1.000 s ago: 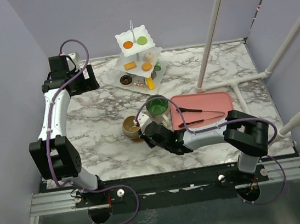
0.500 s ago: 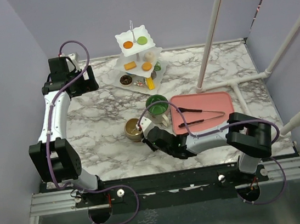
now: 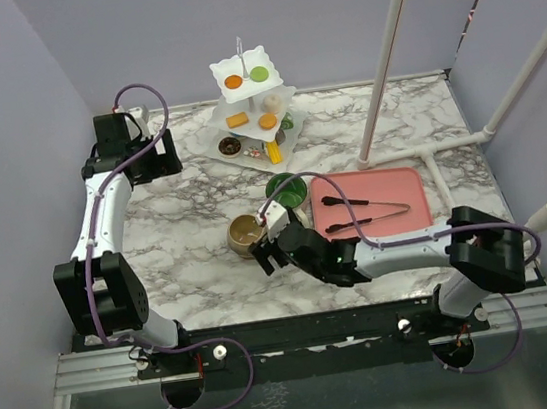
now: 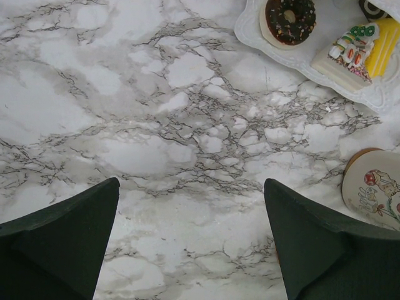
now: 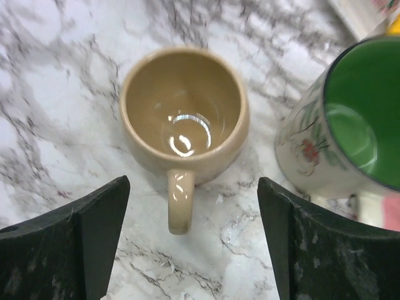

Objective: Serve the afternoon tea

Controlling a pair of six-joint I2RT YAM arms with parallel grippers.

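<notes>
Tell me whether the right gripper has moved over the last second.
Yes. Against the pink tray, the right gripper has risen slightly, its jaws now open and clear of the beige mug.

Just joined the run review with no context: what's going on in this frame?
Two arms are setting out an afternoon tea. The right gripper is open, its fingers either side of the beige mug's handle without touching it. The mug stands upright on the marble table beside the green-inside mug. The left gripper is open and empty over bare marble near the three-tier stand, which holds toy pastries. The black tongs lie on the pink tray.
</notes>
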